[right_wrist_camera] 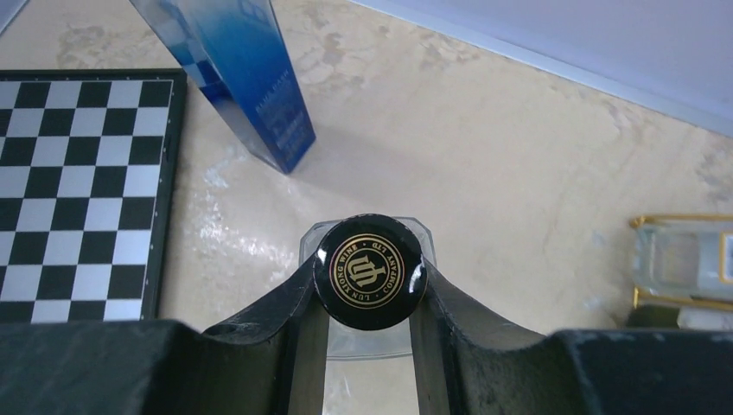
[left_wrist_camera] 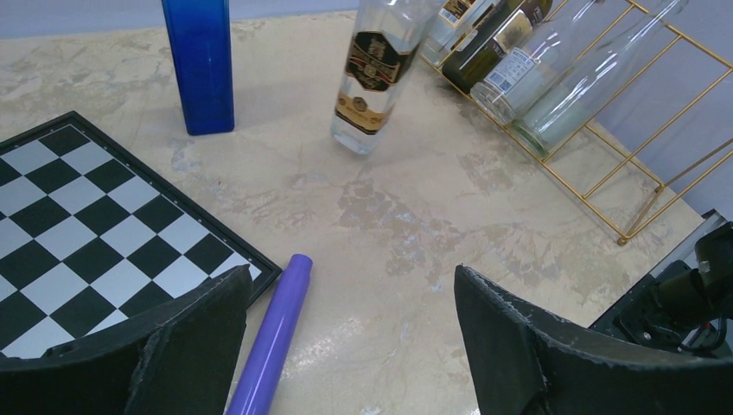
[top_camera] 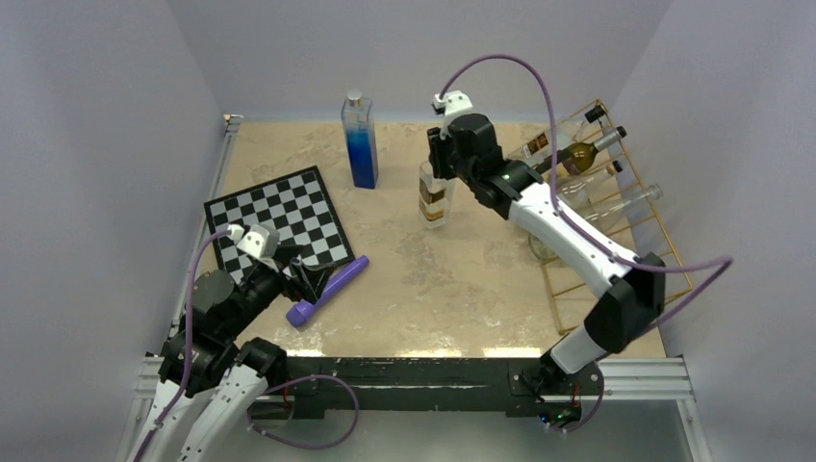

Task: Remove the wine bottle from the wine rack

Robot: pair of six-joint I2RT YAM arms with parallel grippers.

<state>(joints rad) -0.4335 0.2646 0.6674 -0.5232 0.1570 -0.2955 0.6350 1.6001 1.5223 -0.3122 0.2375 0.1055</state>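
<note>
a: so, where is the wine bottle [top_camera: 435, 200]?
b: right between the right fingers [top_camera: 441, 159]. they pinch it at the top, one finger on either side of its black cap [right_wrist_camera: 370, 272]. the right wrist view looks straight down on the gold emblem printed there.
a: is it on the wine rack [top_camera: 664, 252]?
b: no. it hangs upright with its base just above the counter [top_camera: 462, 279], clear of the gold wire. the rack lies off to one side of those fingers. other bottles [top_camera: 577, 154] lie slanted on it, necks pointing away from the fingers.
a: what else sits near the right fingers?
b: a tall blue bottle [top_camera: 360, 140] stands on the counter, on the opposite side of them from the rack and apart from the clear bottle they grip.
a: and the left fingers [top_camera: 308, 274]?
b: spread wide with nothing between them, well above the counter. a purple cylinder [left_wrist_camera: 275, 337] lies just beside one finger, and a chessboard [left_wrist_camera: 95, 233] lies flat past that same finger. the wine bottle hangs well ahead of them, beyond the open gap. the rack is further off, on the other finger's side.
</note>
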